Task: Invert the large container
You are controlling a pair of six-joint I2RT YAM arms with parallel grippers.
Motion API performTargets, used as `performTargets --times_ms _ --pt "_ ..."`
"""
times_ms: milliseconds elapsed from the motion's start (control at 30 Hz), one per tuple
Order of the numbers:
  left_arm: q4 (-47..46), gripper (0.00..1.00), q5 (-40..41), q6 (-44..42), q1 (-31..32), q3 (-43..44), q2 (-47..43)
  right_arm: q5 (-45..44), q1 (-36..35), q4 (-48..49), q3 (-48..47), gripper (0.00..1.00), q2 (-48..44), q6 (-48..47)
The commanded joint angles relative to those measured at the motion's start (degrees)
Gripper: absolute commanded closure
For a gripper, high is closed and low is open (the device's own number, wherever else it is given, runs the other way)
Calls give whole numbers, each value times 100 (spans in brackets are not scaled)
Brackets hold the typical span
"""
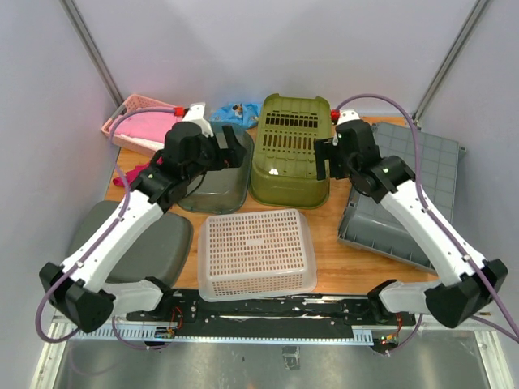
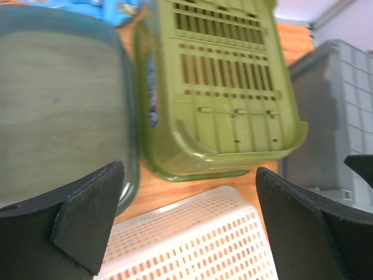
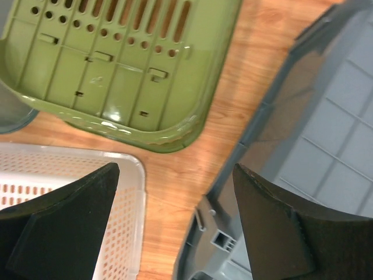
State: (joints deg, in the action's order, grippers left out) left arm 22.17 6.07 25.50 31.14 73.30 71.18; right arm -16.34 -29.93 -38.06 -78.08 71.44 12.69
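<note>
Judging the crate [image 3: 326, 146] stiff, light, we are hovering left gripper [image 2: 189, 192], right gripper [image 3: 175, 186] wide, empty; grippable rim below right jaws.

The large container [image 1: 438, 162] is matt ribbed plastic, the olive bin [image 1: 290, 154] glossy plastic, the table [image 1: 331, 239] smooth wood.
</note>
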Motion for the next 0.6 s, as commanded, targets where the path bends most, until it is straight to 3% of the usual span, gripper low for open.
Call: performTargets --times_ms 0,400,567 --pt "504 1 1540 -95 -30 -345 -529 619 67 -335 -530 19 423 288" --pt "-296 1 1965 19 -36 -1539 -1583 -620 69 -668 -650 18 727 705" --pt "-505 1 2039 96 -29 -1644 -1705 -556 68 -281 -344 18 458 473"
